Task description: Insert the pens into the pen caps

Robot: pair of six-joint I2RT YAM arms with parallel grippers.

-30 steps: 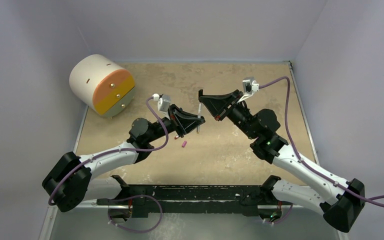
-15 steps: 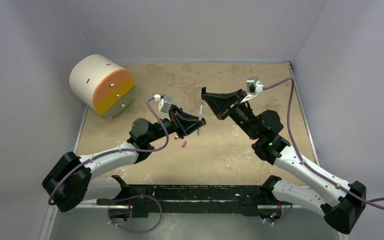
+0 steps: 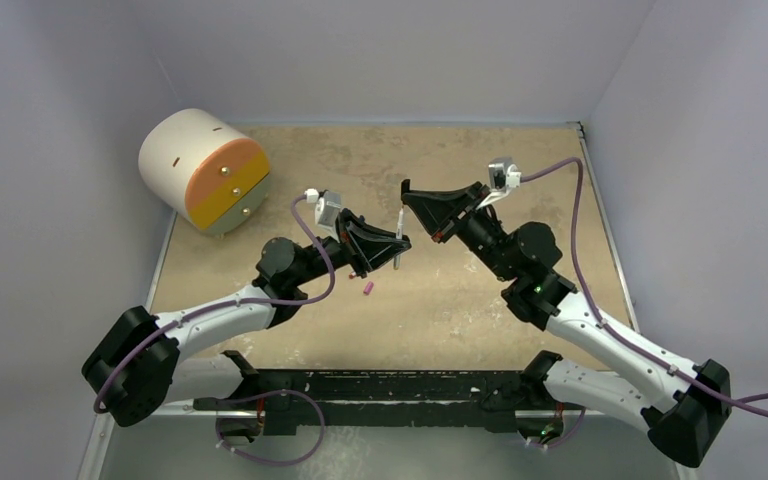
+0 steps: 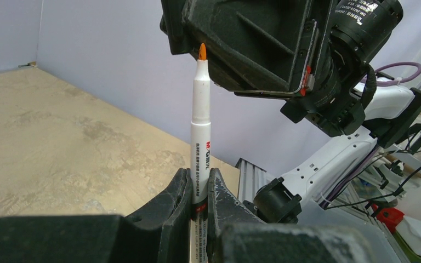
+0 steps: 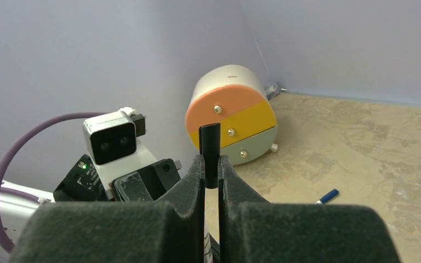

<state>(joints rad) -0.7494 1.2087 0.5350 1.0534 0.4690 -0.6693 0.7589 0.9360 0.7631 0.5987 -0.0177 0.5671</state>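
- Pen, white with an orange tip: pinched low on its barrel by the left gripper, fingers pressed tight against it, tip pointing up towards the right gripper.
- Location: the pen is held in the air over the middle of the table, between the two grippers.
- Cap, black: pinched by the right gripper, fingers closed on its sides, one end standing clear above them.
- Change over the last second: the right arm has made only a slight sideways correction and come back close to where it was; the left arm has barely moved. Both grips are unchanged.
- Assessment: this reads as fine alignment, not insertion. From the left wrist view the orange tip sits just short of the right gripper's body; whether tip and cap mouth are in line cannot be told.
- Outstanding: a pink cap lies on the table near the left gripper, and a small blue-ended piece lies well away from the drum. No pen appears capped yet.
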